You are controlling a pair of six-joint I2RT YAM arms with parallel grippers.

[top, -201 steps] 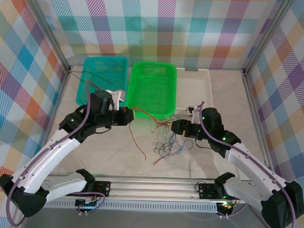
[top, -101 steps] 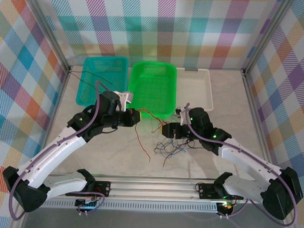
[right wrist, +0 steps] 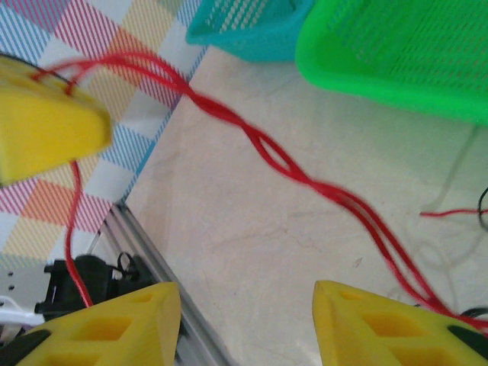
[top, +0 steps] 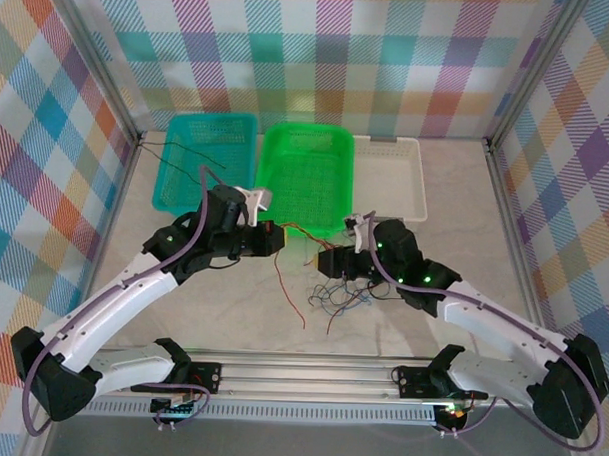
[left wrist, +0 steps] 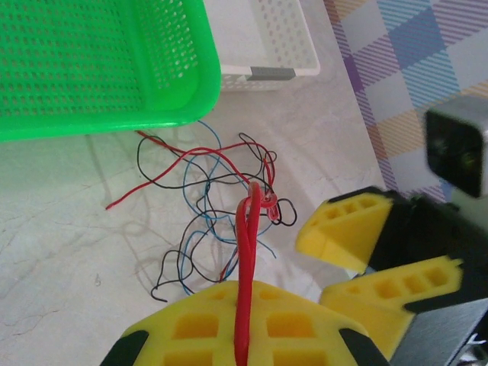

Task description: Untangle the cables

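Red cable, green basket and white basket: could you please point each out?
Red cable [left wrist: 245, 274]: left wrist view, twisted stretch.
Green basket [left wrist: 114, 126]: left wrist view, near rim.
White basket [left wrist: 293, 38]: left wrist view, perforated side wall.

Robot lab cell, plaid backdrop walls [top: 321, 48], aluminium rail [top: 309, 373], marble tabletop [top: 231, 316]

The top external camera looks steeply down from high behind the near edge and takes in the whole table [top: 232, 306]. The left wrist camera sits close behind the left claw [left wrist: 242, 297], facing the green basket [left wrist: 99, 76]. The right wrist camera looks low past the right claw [right wrist: 248, 305], leftward across the table. Both wrist views share the red cable [left wrist: 245, 252] and that basket.
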